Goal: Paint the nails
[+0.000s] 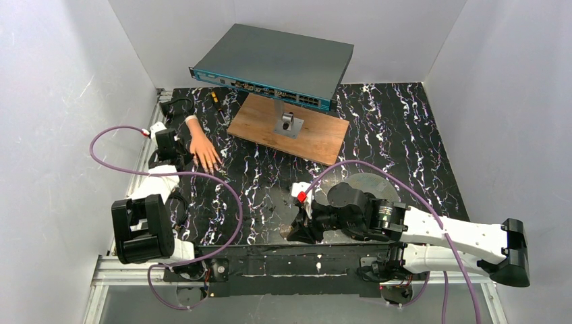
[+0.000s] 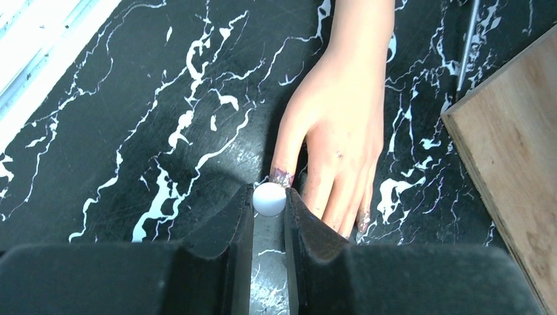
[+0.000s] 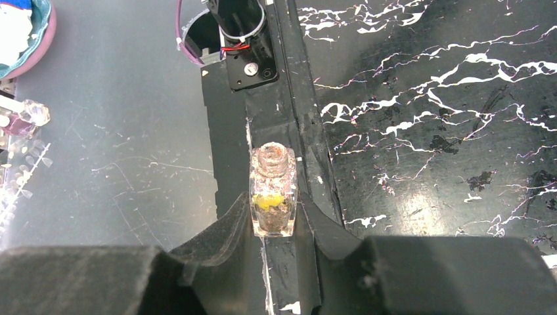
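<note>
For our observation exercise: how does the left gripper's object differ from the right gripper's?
The white cap in the left gripper is round and opaque; the bottle in the right gripper is square, glass and open-necked. The cap sits by the mannequin hand; the bottle is well away. Both are gripped.

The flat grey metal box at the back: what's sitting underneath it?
A brown wooden board with a small grey metal bracket on it, lying on the black marbled table. The grey metal box hides the board's far edge.
</note>
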`<state>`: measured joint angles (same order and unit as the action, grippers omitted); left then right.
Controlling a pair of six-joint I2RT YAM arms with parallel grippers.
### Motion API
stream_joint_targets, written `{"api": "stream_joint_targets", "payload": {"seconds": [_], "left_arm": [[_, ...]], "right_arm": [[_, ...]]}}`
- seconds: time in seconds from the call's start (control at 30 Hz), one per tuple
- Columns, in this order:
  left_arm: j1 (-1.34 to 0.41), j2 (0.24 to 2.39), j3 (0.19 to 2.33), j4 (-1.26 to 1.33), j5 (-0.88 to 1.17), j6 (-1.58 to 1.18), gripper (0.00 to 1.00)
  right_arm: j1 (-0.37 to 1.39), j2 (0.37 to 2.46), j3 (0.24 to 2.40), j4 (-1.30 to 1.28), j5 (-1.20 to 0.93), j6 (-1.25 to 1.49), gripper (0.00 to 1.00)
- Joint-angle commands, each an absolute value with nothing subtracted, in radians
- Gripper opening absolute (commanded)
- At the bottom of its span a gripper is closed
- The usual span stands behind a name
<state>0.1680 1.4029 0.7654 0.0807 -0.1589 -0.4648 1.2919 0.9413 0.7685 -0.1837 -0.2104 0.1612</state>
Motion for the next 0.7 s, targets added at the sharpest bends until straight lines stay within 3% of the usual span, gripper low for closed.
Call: {"api": "stream_joint_targets", "payload": {"seconds": [0.0,0.67], "left_arm": [[0.170,1.378,0.747,0.156,-0.189,-0.470,0.00],[0.170,1.479,0.795,0.112,-0.135,-0.492,0.00]], "right_arm": [[1.299,0.927,0.785,-0.170,-0.202,0.156,0.01],[1.299,0.936,0.776,-0.157,-0.200,0.160,0.01]]}}
